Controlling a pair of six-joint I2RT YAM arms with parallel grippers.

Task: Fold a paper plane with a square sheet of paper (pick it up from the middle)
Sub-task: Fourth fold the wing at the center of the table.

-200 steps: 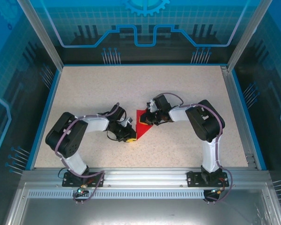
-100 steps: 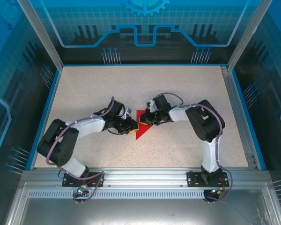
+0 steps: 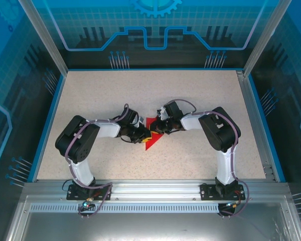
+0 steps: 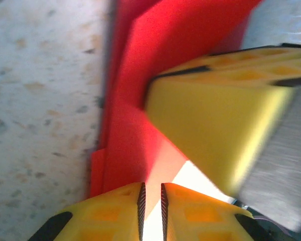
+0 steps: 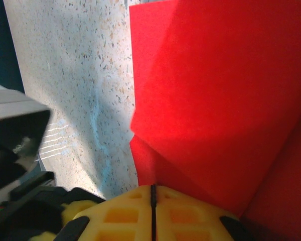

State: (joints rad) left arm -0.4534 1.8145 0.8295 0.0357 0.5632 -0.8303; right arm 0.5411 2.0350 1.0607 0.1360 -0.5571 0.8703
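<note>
The right tool (image 5: 153,188) is shut at the folded red paper (image 3: 149,142), mid-frame on the worktop (image 3: 200,95). The left tool (image 4: 151,193) is nearly closed beside it; I cannot tell if it holds.

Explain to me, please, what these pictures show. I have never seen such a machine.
These are two robot arms, bolted at the near edge of a table. The wide picture comes from a fixed camera above and behind them; each close picture comes from a camera on one wrist. Each arm ends in a gripper with two yellow fingers. On the table lies a folded red paper. The left gripper and the right gripper meet over it. The right gripper is shut; the left shows a thin gap. Whether they pinch the paper or only press it, I cannot tell.
</note>
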